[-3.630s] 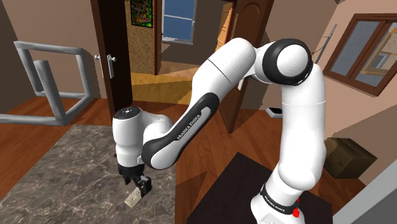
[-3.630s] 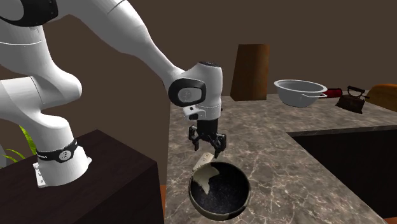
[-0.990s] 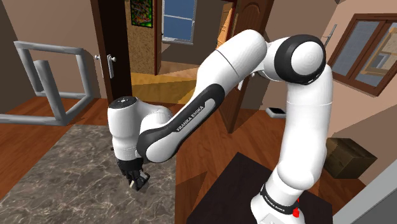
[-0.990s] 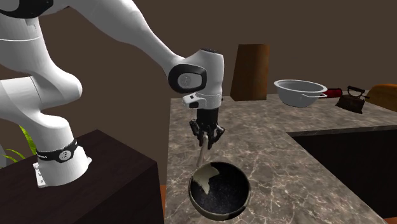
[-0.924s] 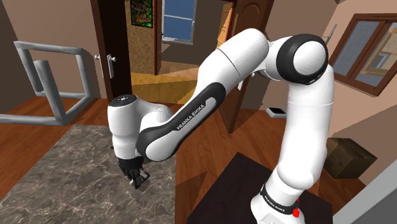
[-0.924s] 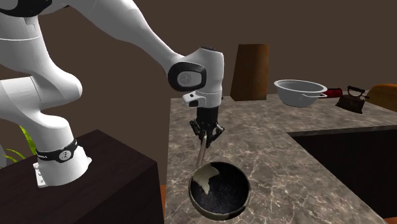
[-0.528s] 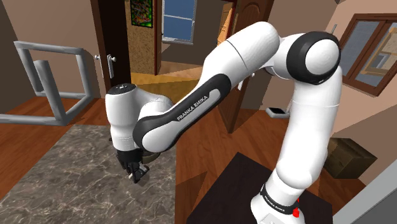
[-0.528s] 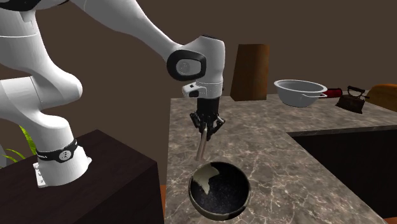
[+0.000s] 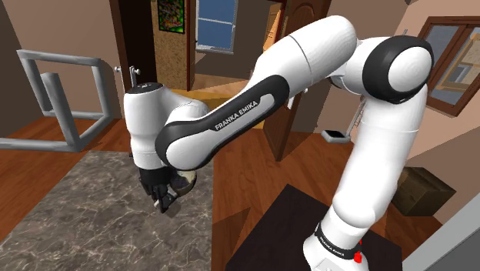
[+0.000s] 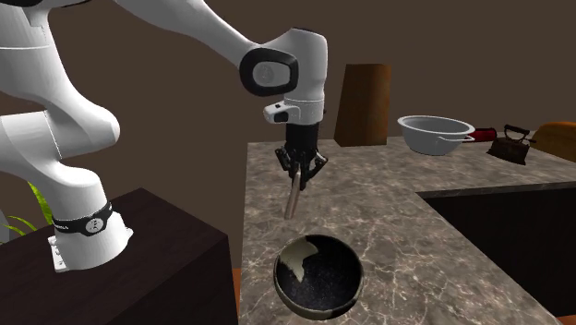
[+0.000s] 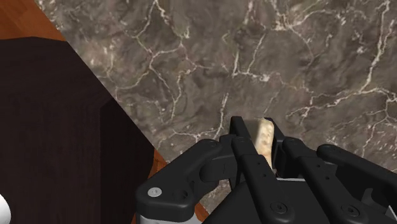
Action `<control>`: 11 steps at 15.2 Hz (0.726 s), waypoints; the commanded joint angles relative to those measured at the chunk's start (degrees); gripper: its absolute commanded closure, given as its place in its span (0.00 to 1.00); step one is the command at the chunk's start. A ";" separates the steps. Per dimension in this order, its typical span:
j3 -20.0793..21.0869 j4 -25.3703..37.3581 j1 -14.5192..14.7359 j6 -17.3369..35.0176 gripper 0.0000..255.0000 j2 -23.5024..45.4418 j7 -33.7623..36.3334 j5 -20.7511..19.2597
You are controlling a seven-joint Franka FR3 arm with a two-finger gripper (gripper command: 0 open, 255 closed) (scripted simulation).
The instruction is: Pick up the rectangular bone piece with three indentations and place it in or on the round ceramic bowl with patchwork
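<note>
On the forearm of the white arm (image 9: 308, 69) you can read FRANKA EMIKA (image 9: 239, 120). Compared with half a second ago, that arm stands higher over the marble counter (image 10: 406, 217), and your gripper (image 10: 300, 175) has carried the pale bone piece (image 10: 292, 201) further up from the dark patchwork bowl (image 10: 323, 277). The gripper is clamped narrow on the piece's upper end. The piece hangs almost upright, clear of the counter, its lower end above the bowl's far rim in the second exterior view. The dark stand (image 10: 157, 249) sits just beside the bowl. Well apart, at the counter's far end, are a brown block (image 10: 362, 104), a grey bowl (image 10: 434, 134) and a small dark iron (image 10: 510, 145).
</note>
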 commanded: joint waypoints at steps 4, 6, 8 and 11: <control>0.00 1.74 -1.33 -2.56 1.00 -1.37 -2.37 1.47; -1.17 3.09 -2.51 -3.14 1.00 -0.29 -4.41 0.62; -2.33 4.72 -3.58 -3.82 1.00 1.01 -6.32 -0.35; -4.09 7.67 -4.93 -5.03 1.00 3.33 -9.00 -1.98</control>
